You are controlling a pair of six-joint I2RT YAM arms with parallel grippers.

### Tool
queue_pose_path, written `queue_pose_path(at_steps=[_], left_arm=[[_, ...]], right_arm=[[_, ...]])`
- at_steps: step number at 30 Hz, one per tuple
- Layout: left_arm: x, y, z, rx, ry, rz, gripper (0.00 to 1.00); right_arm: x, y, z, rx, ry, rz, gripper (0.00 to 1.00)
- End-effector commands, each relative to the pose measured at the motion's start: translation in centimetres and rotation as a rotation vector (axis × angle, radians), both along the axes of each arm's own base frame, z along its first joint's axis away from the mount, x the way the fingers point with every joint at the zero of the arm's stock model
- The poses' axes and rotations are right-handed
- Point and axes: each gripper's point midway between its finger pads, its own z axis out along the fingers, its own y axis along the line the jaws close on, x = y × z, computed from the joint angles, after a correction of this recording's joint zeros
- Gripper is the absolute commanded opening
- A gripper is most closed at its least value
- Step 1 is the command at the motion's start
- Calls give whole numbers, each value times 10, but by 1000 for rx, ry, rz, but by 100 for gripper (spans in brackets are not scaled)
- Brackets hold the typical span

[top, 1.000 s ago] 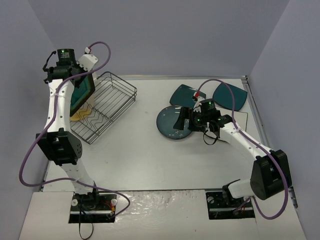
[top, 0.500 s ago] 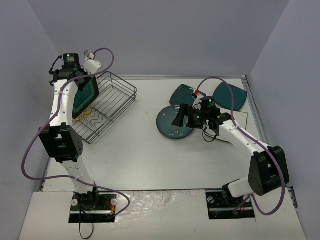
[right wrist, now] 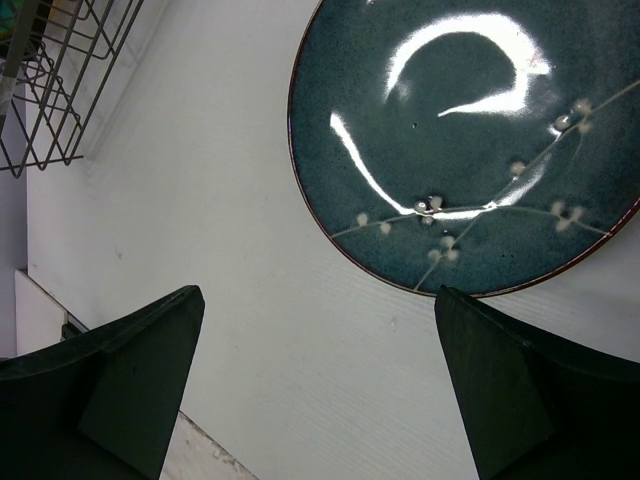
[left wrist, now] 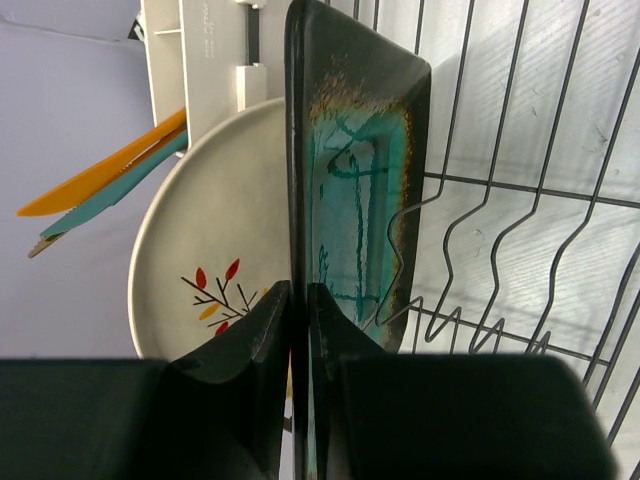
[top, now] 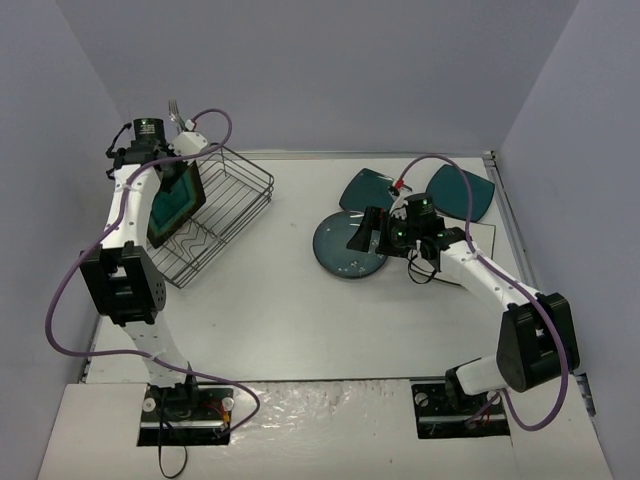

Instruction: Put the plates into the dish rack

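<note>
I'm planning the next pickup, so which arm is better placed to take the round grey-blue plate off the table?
Right. The right fingers hover open by the round grey-blue plate, while the left fingers are shut on the brown-rimmed teal square plate at the black wire dish rack.

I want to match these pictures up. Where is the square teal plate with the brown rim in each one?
Top external: the brown-rimmed teal square plate is at upper left, held upright over the black wire dish rack.
Left wrist: centre, seen nearly edge-on, pinched by the left gripper.
Right wrist: not in it.
Shared landmark: the dish rack shows in all three views.
</note>
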Motion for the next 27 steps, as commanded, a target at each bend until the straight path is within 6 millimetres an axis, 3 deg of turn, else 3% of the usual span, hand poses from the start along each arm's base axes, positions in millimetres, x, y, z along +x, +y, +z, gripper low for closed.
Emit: queue_pose_path(at_steps=[1,10,12,18,23,27], left_arm=[[18,8,76,65,-239,1,10],[8,13,77,82,-231,25,18],[7,14,82,85,-244,33,28],[1,12,92,64,-278,54,38],[-5,9,105,19,-322,92,60],[-16,-3,127,-78,-387,154,88]], right_arm=[[4,0,26,43,-85,-7,97],[5,-4,38,52,-111,-44,97],[3,-5,38,51,-115,-45,97],[-3,-10,42,60,-122,-73,96],[-2,-16,53,61,-152,-117,96],[-1,-28,55,49,-164,-198,96]])
